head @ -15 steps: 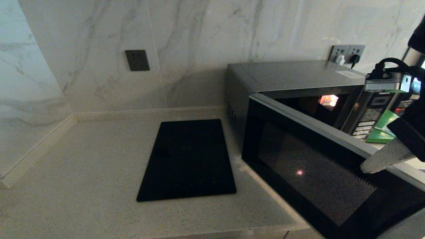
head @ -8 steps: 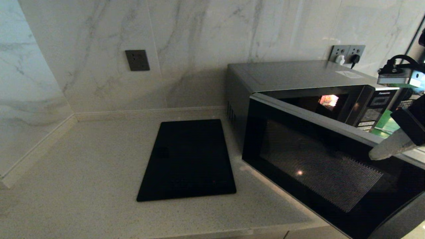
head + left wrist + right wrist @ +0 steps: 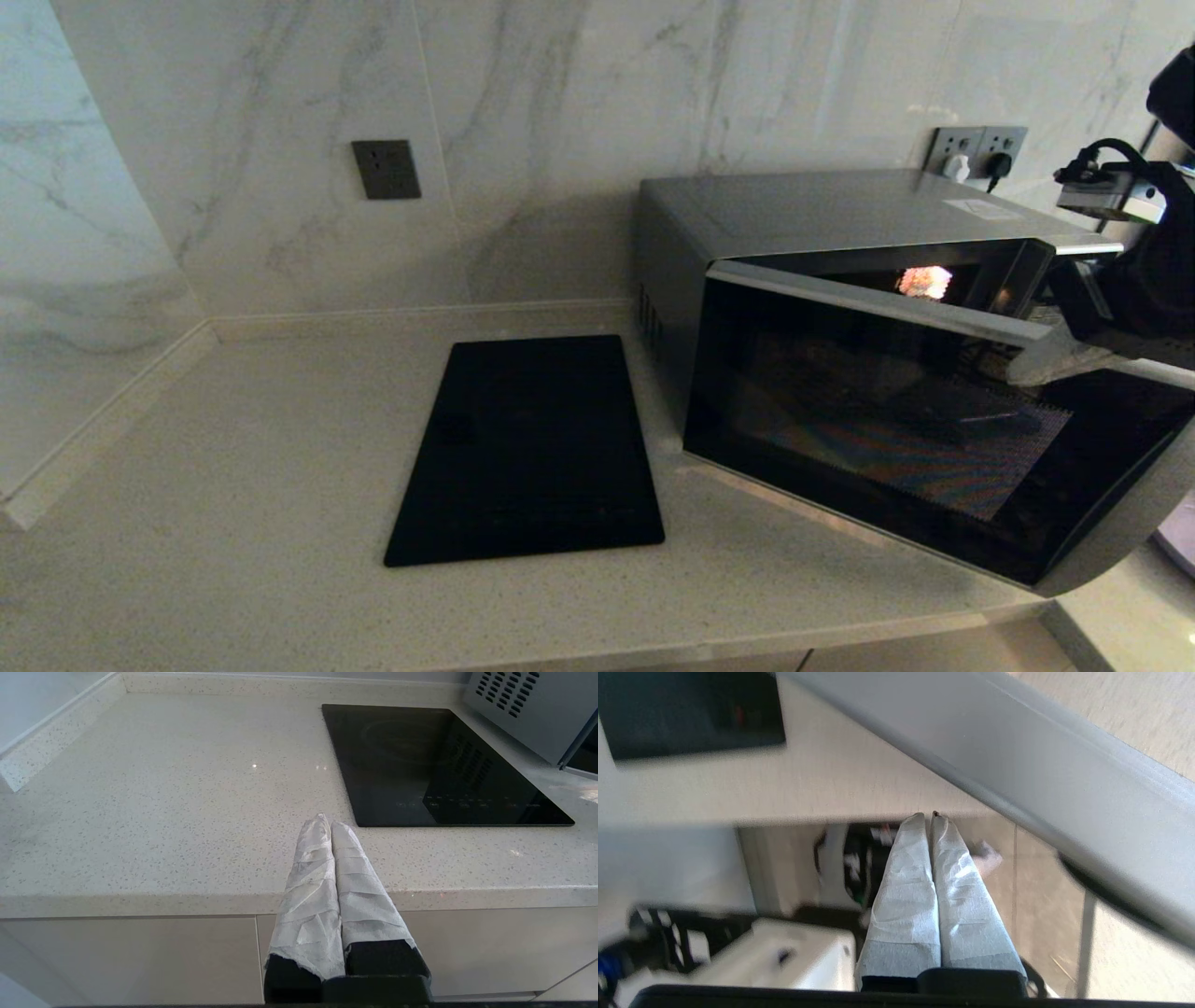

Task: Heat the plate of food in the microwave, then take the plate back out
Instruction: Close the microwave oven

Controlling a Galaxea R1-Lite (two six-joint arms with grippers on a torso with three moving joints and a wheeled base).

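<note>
The microwave (image 3: 822,210) stands at the right of the counter, its interior light glowing. Its black glass door (image 3: 878,420) hangs partly open, angled out toward me. My right gripper (image 3: 1022,373) is shut and empty, and its wrapped fingertips rest against the door's outer face near the top right. The right wrist view shows this gripper (image 3: 927,815) beside the grey door edge (image 3: 1017,760). My left gripper (image 3: 331,821) is shut and empty, parked low in front of the counter edge. The plate of food is hidden; nothing shows clearly behind the dark glass.
A flat black cooktop (image 3: 532,448) is set into the speckled counter (image 3: 233,485) left of the microwave. Marble walls close the back and left. Sockets (image 3: 976,149) sit behind the microwave. A pale rounded edge (image 3: 1181,551) shows at the bottom right; I cannot tell what it is.
The microwave door has swung a good way toward the oven body. My shut right gripper has moved back along with it. The left arm has stayed put.
</note>
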